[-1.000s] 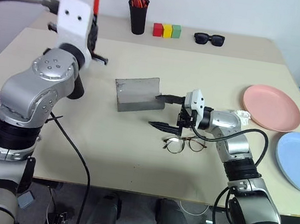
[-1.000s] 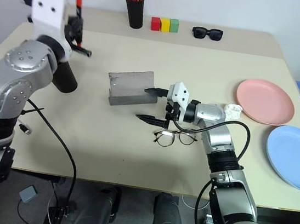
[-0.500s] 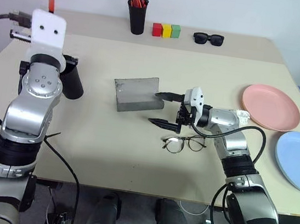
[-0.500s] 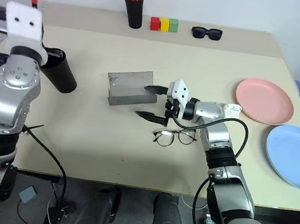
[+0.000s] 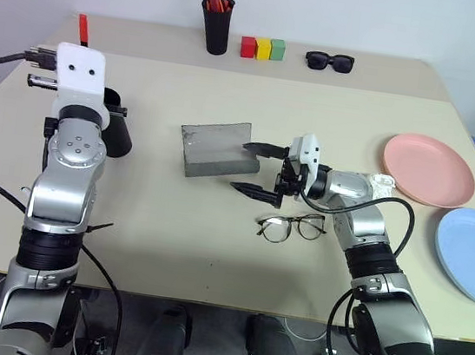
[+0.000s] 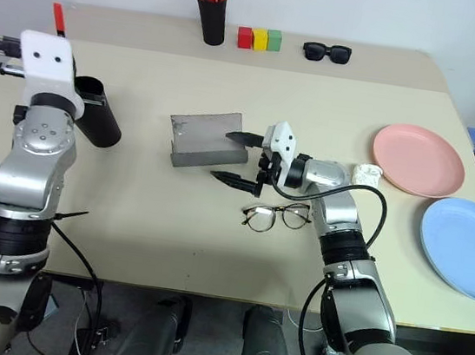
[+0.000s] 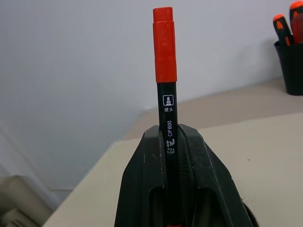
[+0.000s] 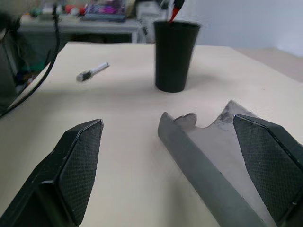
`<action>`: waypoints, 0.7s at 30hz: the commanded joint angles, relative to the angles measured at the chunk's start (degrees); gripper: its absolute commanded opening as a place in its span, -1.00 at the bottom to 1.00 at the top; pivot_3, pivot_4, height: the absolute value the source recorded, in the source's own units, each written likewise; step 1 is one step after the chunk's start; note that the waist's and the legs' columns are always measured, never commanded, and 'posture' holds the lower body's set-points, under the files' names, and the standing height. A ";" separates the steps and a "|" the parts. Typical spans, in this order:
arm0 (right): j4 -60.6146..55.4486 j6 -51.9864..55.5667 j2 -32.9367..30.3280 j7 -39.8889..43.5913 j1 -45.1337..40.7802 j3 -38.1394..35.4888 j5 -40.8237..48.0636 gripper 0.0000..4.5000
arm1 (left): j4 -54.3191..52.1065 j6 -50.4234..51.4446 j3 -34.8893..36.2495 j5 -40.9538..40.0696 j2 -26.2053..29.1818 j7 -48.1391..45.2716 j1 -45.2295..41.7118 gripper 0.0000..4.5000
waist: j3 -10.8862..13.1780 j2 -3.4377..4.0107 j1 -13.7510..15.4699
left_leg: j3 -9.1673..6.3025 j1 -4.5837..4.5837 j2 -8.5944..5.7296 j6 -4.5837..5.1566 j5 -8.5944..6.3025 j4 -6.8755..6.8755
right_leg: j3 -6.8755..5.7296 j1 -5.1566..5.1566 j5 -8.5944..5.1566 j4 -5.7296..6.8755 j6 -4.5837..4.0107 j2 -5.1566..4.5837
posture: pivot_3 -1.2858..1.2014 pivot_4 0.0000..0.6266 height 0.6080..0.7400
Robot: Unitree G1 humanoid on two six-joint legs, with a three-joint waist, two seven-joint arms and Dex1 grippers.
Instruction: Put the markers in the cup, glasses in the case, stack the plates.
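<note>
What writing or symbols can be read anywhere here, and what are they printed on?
"CP600": printed in white along the black barrel of the marker, which the left pincer grips.
A small white square sign sits above it on the same barrel.
Two small characters under that sign, and a few more below "CP600": too small to read reliably.
Nothing else on the table carries readable text.
</note>
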 commanded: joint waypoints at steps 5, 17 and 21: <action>-2.91 2.16 1.32 -2.22 -1.52 -4.00 3.96 1.00 | 2.12 -4.53 1.50 2.64 -1.51 -0.65 -1.64 -0.99 | 0.00 0.00 0.02 | 0.00 0.00 0.00 0.00 0.00 0.00 | 0.00 0.00 0.00 0.00 0.00 0.00 | 0.03 -0.52 1.00; -4.68 1.71 2.16 -2.17 -1.84 -5.44 5.85 1.00 | 5.11 -7.20 1.77 4.17 -3.85 -1.09 -2.79 -0.99 | 0.00 0.00 0.00 | 0.00 0.00 0.00 0.00 0.00 0.00 | 0.00 0.00 0.00 0.02 0.01 0.00 | 0.03 -0.52 1.00; -4.44 1.12 2.26 -2.51 -2.07 -5.57 5.73 1.00 | 5.37 -7.61 1.87 4.73 -4.51 -1.42 -2.80 -0.99 | 0.00 0.00 0.03 | 0.00 0.00 0.00 0.00 0.00 0.01 | 0.00 0.00 0.00 0.02 0.01 0.00 | 0.03 -0.52 1.00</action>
